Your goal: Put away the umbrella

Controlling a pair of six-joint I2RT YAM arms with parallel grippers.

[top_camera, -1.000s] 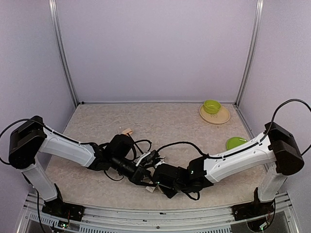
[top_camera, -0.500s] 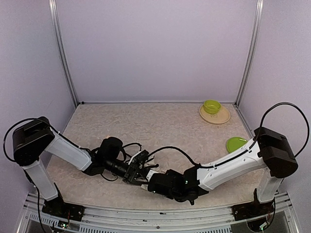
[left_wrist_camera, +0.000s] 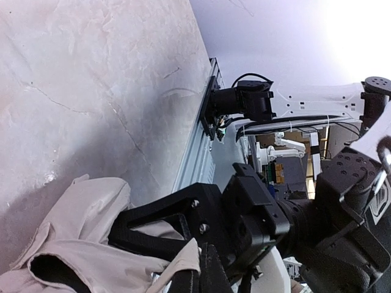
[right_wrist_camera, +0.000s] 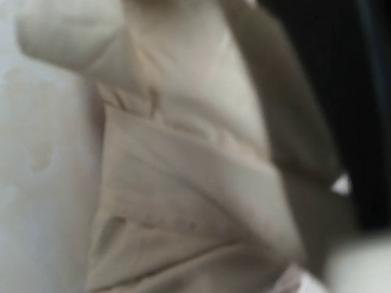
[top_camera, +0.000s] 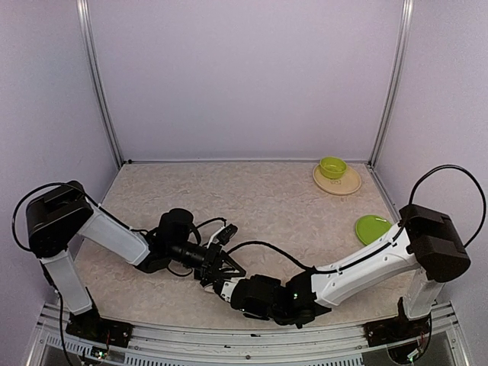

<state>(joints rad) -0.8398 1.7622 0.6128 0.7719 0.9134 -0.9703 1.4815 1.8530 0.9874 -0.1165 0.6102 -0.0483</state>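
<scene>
The umbrella (left_wrist_camera: 73, 244) is a crumpled heap of cream fabric with black lining, lying low in the left wrist view. My left gripper (left_wrist_camera: 204, 271) is shut, and a peak of the fabric is drawn up into its fingertips. The right gripper (left_wrist_camera: 160, 223) lies across the same fabric, its black triangular finger pressed on it. From above, both grippers meet near the table's front: left gripper (top_camera: 226, 268), right gripper (top_camera: 221, 287). They hide almost all of the umbrella (top_camera: 210, 281). Blurred cream folds of the umbrella (right_wrist_camera: 183, 183) fill the right wrist view, and no fingers show there.
A green bowl (top_camera: 332, 167) stands on a tan plate (top_camera: 347, 186) at the back right. A green dish (top_camera: 371, 225) sits by the right wall. The metal front rail (left_wrist_camera: 200, 143) runs close beside the grippers. A black cable (top_camera: 274, 248) loops over the right arm.
The right gripper moved a little to the left. The right arm stretched further left. A small beige piece behind the left arm no longer shows.
</scene>
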